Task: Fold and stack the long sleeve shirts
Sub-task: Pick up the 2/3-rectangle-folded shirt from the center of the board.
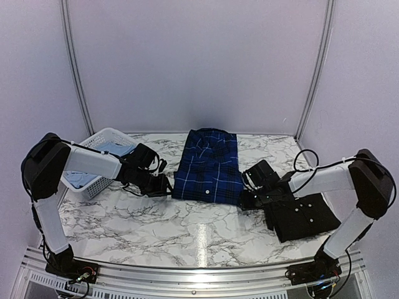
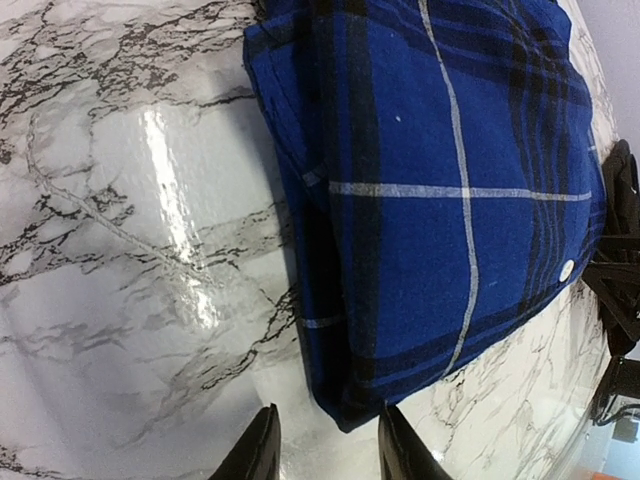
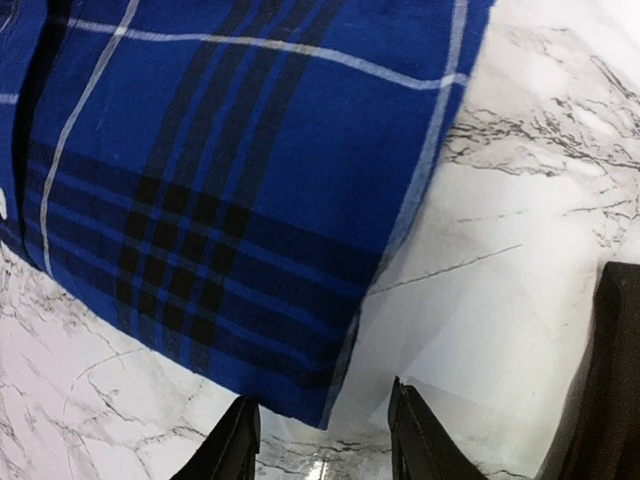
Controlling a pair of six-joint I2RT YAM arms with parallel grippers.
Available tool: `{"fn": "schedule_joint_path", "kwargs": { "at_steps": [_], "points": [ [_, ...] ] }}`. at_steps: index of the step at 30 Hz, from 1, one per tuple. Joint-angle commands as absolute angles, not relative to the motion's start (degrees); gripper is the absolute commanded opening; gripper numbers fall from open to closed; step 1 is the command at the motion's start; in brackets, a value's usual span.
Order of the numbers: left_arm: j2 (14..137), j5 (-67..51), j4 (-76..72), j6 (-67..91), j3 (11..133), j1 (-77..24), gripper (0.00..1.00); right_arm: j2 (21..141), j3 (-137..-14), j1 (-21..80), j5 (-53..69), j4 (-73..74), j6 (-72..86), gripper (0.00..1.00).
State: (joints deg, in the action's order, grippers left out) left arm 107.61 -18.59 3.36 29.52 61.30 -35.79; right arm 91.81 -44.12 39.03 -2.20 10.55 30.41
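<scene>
The blue-and-navy plaid shirt (image 1: 209, 167) lies folded flat in the middle of the marble table. My left gripper (image 1: 164, 185) sits at its near left corner, and in the left wrist view that gripper (image 2: 325, 452) is open, with the plaid shirt's (image 2: 440, 180) corner just ahead of the gap and touching neither finger. My right gripper (image 1: 247, 198) is at the near right corner. In the right wrist view it (image 3: 322, 448) is also open, and the plaid shirt (image 3: 230, 180) ends just before the fingertips. A folded black shirt (image 1: 307, 215) lies at the right. A pale blue shirt (image 1: 116, 149) rests in the basket.
The white lattice basket (image 1: 93, 184) stands at the left, behind my left arm. The black shirt lies partly under my right arm. A dark shape (image 3: 615, 380) fills the right edge of the right wrist view. Bare marble (image 1: 187, 230) stretches along the near side.
</scene>
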Motion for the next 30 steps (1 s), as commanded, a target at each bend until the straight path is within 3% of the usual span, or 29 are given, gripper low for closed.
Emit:
{"fn": "schedule_joint_path", "kwargs": {
  "at_steps": [1, 21, 30],
  "points": [
    [109.01, -18.59, 6.49, 26.55, 62.07, -37.09, 0.35, 90.53, -44.28, 42.46, -3.44, 10.27, 28.70, 0.42],
    [110.66, -7.60, 9.06, 19.83, 64.15, -40.80, 0.35, 95.41, -44.08, 44.56, -11.85, 8.53, 25.86, 0.43],
    [112.05, -4.76, 9.40, 17.75, 66.58, -42.79, 0.31, 96.36, -45.52, 44.62, -12.14, 7.12, 23.65, 0.33]
  ]
}}
